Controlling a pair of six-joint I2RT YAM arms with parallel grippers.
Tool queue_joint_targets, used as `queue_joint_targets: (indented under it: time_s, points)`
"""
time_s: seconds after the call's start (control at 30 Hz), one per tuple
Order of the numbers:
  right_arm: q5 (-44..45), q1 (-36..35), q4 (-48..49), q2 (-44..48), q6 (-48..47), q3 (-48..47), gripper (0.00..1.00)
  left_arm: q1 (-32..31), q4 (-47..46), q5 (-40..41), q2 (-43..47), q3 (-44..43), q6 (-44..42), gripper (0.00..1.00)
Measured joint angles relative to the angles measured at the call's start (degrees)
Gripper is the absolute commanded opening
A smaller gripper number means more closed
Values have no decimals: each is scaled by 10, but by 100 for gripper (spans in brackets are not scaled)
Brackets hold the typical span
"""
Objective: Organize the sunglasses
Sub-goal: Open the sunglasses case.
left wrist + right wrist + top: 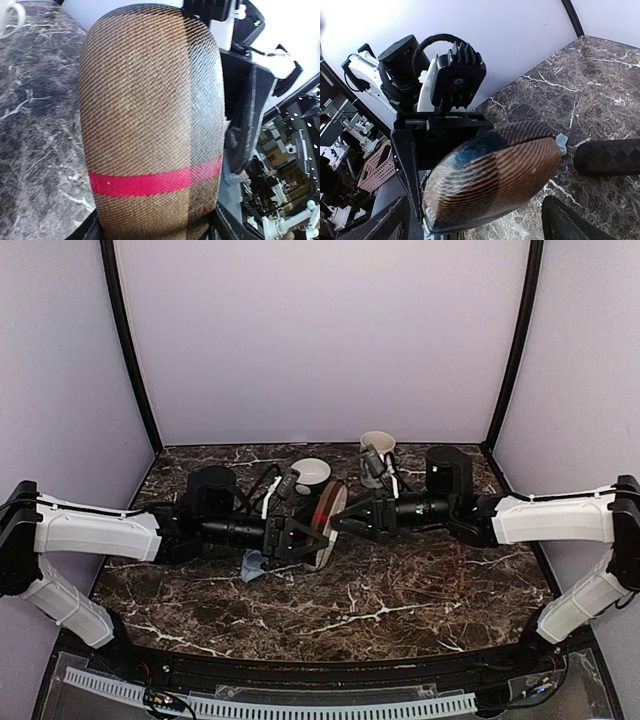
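As left gripper (311, 538) holds case (150, 115), seemingly closed

case (327, 523) mid-table, mugs (312, 475) behind — front seemingly free

A brown woven case (150, 115) fills most of the view, its long axis running up the frame. It has a red band (150, 182) across its lower part and a darker strip down its right side. The left pincer (157, 231) clasps it at the bottom, with dark fingers (92, 232) showing at either lower edge. The dark marbled table (35, 125) lies to the left, with a white mug (11, 17) in the top corner. Black and white parts of the other arm (245, 100) stand close on the right.
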State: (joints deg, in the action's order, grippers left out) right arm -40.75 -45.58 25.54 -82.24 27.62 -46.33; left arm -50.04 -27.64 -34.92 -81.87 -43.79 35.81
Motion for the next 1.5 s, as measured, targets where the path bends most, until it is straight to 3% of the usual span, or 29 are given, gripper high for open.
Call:
queue_joint_targets:
  time_s: [0.57,0.6,0.63,1.07,1.5]
  points:
    - [-9,1,107,-6,-4,24,91,0,-105,-70,-14,22,50,0]
    - [-9,2,111,-6,-4,25,75,0,-109,-73,-15,23,52,0]
    - [-9,2,114,-6,-4,26,69,0,-113,-75,-17,24,54,0]
    - [-83,10,153,-12,65,39,43,-1,-145,-90,-24,35,65,0]
    - [-90,18,156,-18,68,50,37,0,-156,-104,-26,44,66,0]
